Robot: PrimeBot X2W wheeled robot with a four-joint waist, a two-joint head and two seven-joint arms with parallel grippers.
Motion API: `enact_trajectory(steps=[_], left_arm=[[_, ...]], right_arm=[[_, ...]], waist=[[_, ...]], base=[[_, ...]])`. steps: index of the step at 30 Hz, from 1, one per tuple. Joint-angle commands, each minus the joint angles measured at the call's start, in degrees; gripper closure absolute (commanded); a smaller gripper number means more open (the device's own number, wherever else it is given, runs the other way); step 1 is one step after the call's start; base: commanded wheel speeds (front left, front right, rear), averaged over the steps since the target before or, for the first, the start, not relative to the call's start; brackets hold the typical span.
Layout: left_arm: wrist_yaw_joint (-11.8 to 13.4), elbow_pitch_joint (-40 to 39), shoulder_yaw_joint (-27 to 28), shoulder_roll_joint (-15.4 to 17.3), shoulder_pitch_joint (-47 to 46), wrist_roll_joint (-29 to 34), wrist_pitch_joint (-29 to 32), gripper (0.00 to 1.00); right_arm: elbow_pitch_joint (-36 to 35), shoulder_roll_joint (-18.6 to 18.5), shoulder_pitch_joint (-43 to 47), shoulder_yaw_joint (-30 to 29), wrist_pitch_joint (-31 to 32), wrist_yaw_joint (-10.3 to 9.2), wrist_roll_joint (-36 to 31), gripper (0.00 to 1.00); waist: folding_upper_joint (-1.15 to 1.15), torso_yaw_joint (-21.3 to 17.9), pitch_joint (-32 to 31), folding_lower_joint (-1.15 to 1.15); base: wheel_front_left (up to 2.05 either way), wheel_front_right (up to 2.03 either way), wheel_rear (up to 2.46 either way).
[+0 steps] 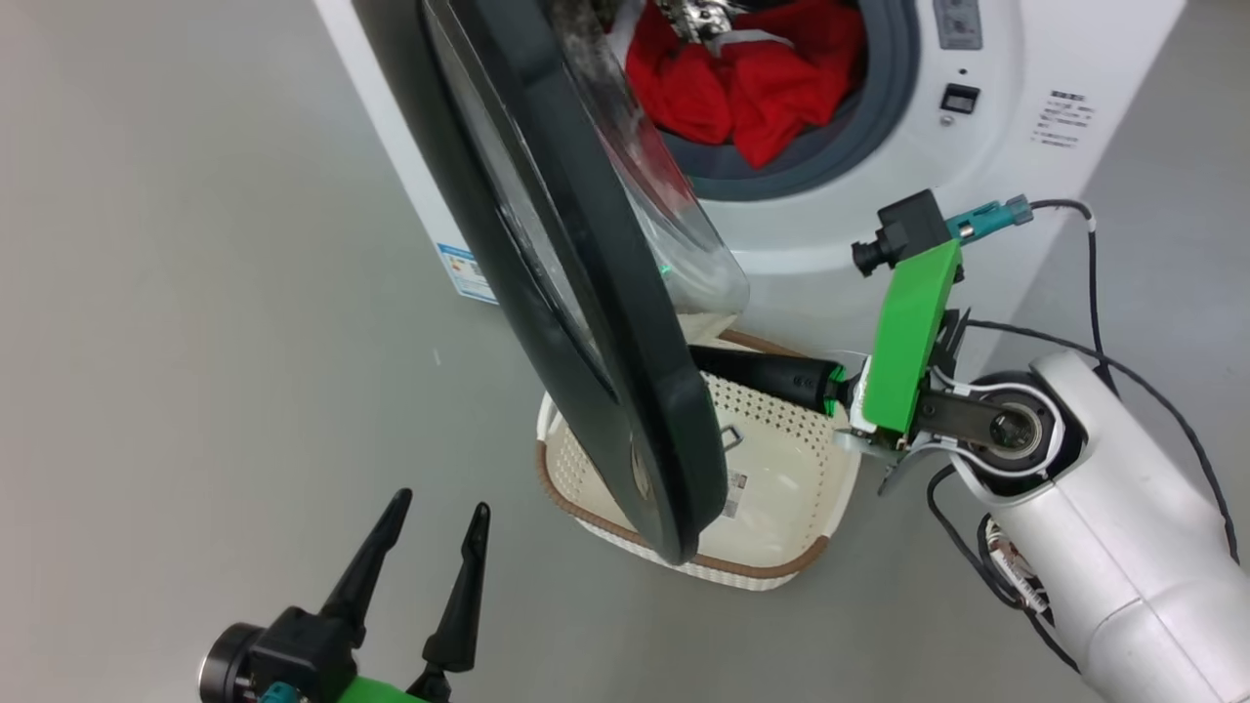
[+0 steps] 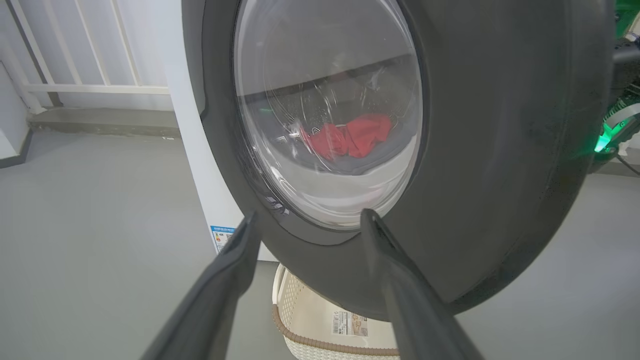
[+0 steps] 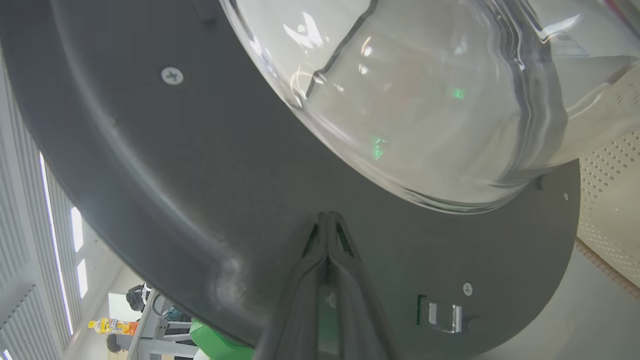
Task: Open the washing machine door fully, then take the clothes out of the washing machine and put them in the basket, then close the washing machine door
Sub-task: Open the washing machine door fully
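Standing on grey floor (image 1: 195,293), washing machine (image 1: 1025,59), basket (image 1: 781,488), white railing (image 2: 100,89)

Holds the left gripper (image 1: 439,503) low at the lower left of the head view, with two long dark tapering fingers (image 2: 240,250) spread wide and pointing up. Reaches the glossy white right forearm (image 1: 1104,547) in from the lower right, wrist bent, bright green bracket (image 1: 908,332) and black camera block (image 1: 898,234) standing above. Presses the right gripper (image 3: 327,222) fully together, fingertips touching.
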Motion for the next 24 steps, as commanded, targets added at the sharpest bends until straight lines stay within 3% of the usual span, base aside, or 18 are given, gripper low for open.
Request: enact_trajectory(steps=[1, 17, 24], left_arm=[[0.0, -1.3, 2.0, 0.6, 0.2, 0.7, -0.5, 0.0], [0.6, -0.5, 3.8, 0.6, 1.3, 0.7, -0.5, 0.0], [1.4, -1.3, 5.1, 0.6, 1.5, 0.2, -0.5, 0.0]], right_arm=[[-2.0, 1.6, 0.8, 0.9, 0.4, 0.44, -0.2, 1.0], [-3.8, 5.0, 2.8, 3.9, -1.1, 0.44, -0.6, 1.0], [-3.3, 6.1, 1.6, 5.7, -1.4, 0.44, -0.6, 1.0]], waist=[[0.0, 1.3, -0.5, 0.0], [0.0, 7.3, -1.6, 0.0], [0.0, 7.6, -1.0, 0.0]], base=[[0.0, 0.0, 0.0], [0.0, 0.0, 0.0], [0.0, 0.0, 0.0]])
